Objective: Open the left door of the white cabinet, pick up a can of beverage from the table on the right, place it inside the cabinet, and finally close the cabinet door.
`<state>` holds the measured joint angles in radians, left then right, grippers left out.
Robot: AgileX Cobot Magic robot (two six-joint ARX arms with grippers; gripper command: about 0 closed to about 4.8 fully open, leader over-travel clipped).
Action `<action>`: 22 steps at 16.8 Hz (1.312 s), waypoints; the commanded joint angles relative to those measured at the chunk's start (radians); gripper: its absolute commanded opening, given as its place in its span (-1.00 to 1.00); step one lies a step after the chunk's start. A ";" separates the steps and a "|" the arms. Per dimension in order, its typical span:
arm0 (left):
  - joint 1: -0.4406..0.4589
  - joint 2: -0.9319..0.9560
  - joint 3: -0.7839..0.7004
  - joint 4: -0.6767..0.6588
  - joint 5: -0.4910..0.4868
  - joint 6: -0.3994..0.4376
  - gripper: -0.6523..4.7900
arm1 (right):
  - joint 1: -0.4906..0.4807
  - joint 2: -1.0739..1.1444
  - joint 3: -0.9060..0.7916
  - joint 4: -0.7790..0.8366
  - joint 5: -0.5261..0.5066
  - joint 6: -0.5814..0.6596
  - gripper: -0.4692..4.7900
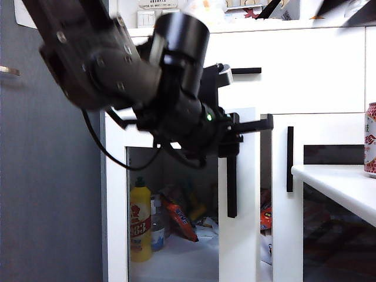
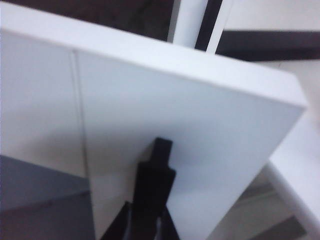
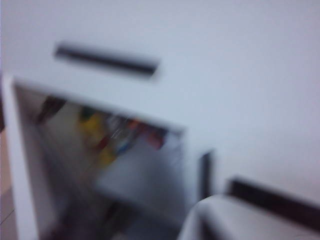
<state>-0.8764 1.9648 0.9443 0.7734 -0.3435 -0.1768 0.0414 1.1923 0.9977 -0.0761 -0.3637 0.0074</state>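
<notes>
Can of beverage (image 1: 370, 140) sits on the worktop (image 1: 341, 185), far right. Left gripper (image 1: 249, 126) hangs by the open left door (image 1: 238, 200) of the white cabinet (image 1: 305, 70), fingers clenched on its bar handle. Right gripper is just a blur at the top right, its fingers partly open.

White cabinet (image 1: 305, 70): smooth painted board, satin sheen. Its bar handles look matt black. Left gripper (image 1: 258, 126) & arm: black plastic, semi-gloss housing. Can of beverage (image 1: 371, 140): glossy printed metal. Bench (image 1: 341, 182): smooth white, rounded edge. Yellow bottle (image 1: 140, 223): shiny plastic.
</notes>
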 commanded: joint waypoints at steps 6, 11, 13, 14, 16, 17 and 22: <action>0.004 -0.123 -0.001 0.021 -0.035 -0.018 -0.78 | 0.126 0.293 0.005 0.045 -0.176 0.051 -0.83; 0.005 -0.138 -0.005 0.021 -0.036 -0.018 -0.78 | 0.126 0.293 0.005 -0.026 -0.377 0.132 -0.83; 0.005 -0.147 -0.005 0.020 -0.036 -0.018 -0.78 | 0.126 0.294 0.004 -0.052 -0.383 0.131 -0.83; 0.005 -0.155 -0.005 0.020 -0.036 -0.018 -0.78 | 0.126 0.301 0.004 -0.048 -0.382 0.129 -0.83; 0.003 -0.169 -0.005 0.019 -0.034 -0.018 -0.78 | 0.126 0.348 0.005 -0.022 -0.386 0.124 -0.83; 0.003 -0.178 -0.005 0.018 -0.034 -0.018 -0.78 | 0.131 0.367 0.005 -0.022 -0.401 0.125 -0.83; 0.003 -0.255 -0.005 -0.118 -0.034 0.009 -0.78 | 0.195 0.395 0.005 0.006 -0.507 0.133 -0.83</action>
<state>-0.8764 1.7748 0.9104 0.4629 -0.3286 -0.1673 0.2340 1.5898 0.9989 -0.0868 -0.8223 0.1383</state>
